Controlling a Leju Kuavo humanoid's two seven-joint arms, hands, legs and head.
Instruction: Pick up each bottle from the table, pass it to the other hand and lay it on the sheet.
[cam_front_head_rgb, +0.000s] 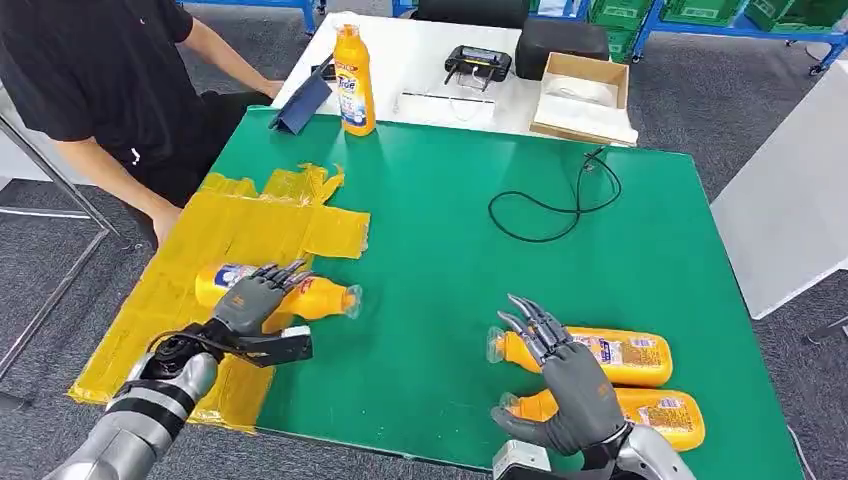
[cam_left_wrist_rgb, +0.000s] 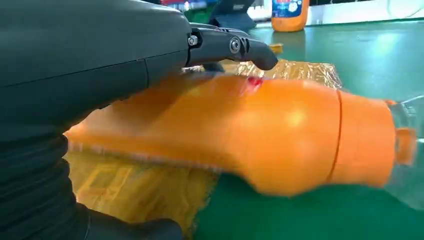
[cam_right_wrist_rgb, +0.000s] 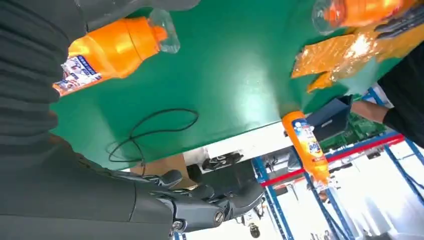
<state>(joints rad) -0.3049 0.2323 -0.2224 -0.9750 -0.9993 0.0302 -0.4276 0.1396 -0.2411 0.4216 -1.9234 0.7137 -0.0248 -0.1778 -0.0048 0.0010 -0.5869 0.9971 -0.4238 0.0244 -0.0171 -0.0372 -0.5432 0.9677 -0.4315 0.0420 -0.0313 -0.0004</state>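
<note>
Bottle lies on its side at the right edge of the yellow sheet, cap end poking out over the green table. Left hand rests on top of it, fingers draped over the body; in the left wrist view the bottle sits under the fingers, close and blurred. Whether the hand truly grips or merely rests on it, I cannot tell.

Right hand hovers over the table's near right part, fingers spread, holding nothing. Two more bottles lie on their sides there, side by side: the farther one partly behind the fingers, the nearer one partly behind the palm.

Upright bottle stands at the far edge of the green table. Black cable loops on the far right part of the green. A person in a black shirt sits at the left, one hand near the sheet's far corner.
</note>
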